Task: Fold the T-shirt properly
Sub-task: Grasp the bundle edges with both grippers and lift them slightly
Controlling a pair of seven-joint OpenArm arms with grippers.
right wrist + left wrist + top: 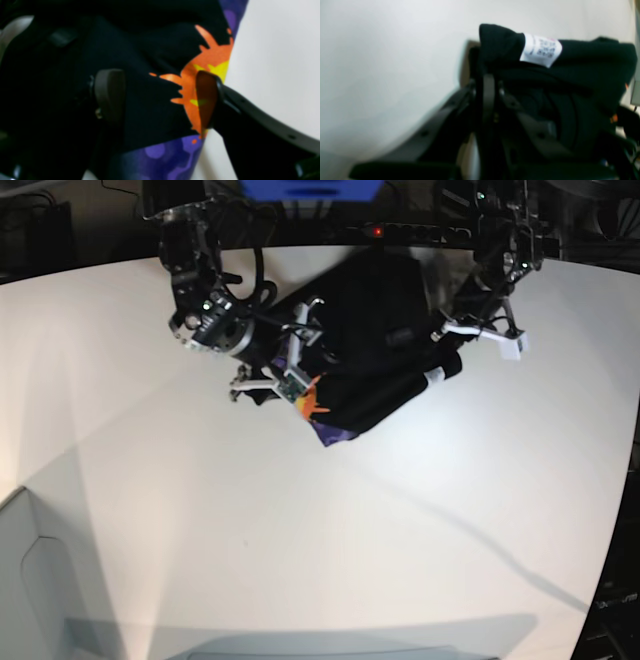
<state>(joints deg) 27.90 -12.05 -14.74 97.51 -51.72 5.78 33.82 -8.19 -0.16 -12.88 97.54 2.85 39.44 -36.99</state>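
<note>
The T-shirt [370, 345] lies as a bunched black bundle on the far middle of the white table [300, 530], with an orange and purple print [318, 412] showing at its near corner. My left gripper [495, 85] is shut on a black fold of the shirt [582, 75] just below its white label [541, 50]; in the base view this gripper [442, 365] is at the bundle's right end. My right gripper [157, 77] stands wide open over the orange print [212, 57], both fingers over the cloth. In the base view it [298, 385] is at the bundle's left end.
Both arms reach in from the table's far edge, where dark equipment, cables and a blue object [310, 188] stand. A pale box wall [30, 580] rises at the near left corner. The table's right edge [630, 480] borders dark floor.
</note>
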